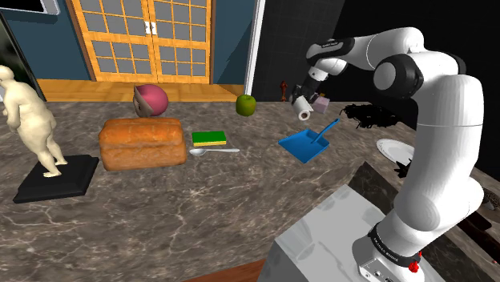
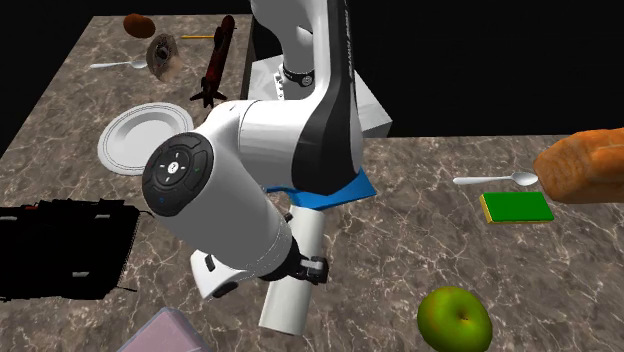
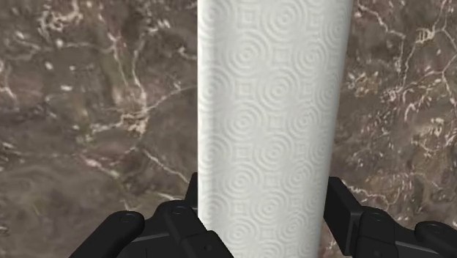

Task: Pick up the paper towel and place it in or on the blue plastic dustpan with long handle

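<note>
From where I stood, the white arm [image 1: 437, 120] rose off its stand [image 1: 320, 240], folded over at the elbow and stretched out low across the dark marbled counter [image 1: 200, 208]. Its wrist was turned down towards the surface. The black gripper [image 1: 305, 98] had its two fingers [image 3: 192, 192] spread about as wide as the roll and pressed against either side of the paper towel roll [image 3: 271, 124]. The roll was white and embossed with rings. It ran lengthwise out from the hand, and it sat just past the far edge of the blue dustpan [image 1: 300, 146]. In the second exterior view one end of the roll [image 2: 295, 270] lay close by the pan's blue corner [image 2: 350, 190]. I could not tell whether the roll was clear of the counter or resting on it.

A dark band [image 1: 393, 243] round the arm's base carried small pale lettering, too small to read. A green apple [image 1: 245, 104] sat further along the counter, and a white plate [image 1: 397, 151] lay on the dustpan's other side.
</note>
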### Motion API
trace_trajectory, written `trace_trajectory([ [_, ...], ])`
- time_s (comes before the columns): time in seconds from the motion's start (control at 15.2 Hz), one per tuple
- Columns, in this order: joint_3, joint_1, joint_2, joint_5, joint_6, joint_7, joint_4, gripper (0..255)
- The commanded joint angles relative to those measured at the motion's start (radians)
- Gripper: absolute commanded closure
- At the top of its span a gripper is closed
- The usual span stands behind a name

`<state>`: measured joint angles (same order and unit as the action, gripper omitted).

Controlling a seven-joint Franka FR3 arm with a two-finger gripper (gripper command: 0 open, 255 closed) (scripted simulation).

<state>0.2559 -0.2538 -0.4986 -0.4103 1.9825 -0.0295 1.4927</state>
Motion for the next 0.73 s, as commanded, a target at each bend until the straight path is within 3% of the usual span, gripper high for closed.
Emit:
trace_trajectory([
  [0.0,0.002,0.000,0.007,0.005,-0.023,0.009,-0.018,255],
  [0.66,0.009,-0.005,0.031,0.024,-0.138,0.044,-0.114,255],
])
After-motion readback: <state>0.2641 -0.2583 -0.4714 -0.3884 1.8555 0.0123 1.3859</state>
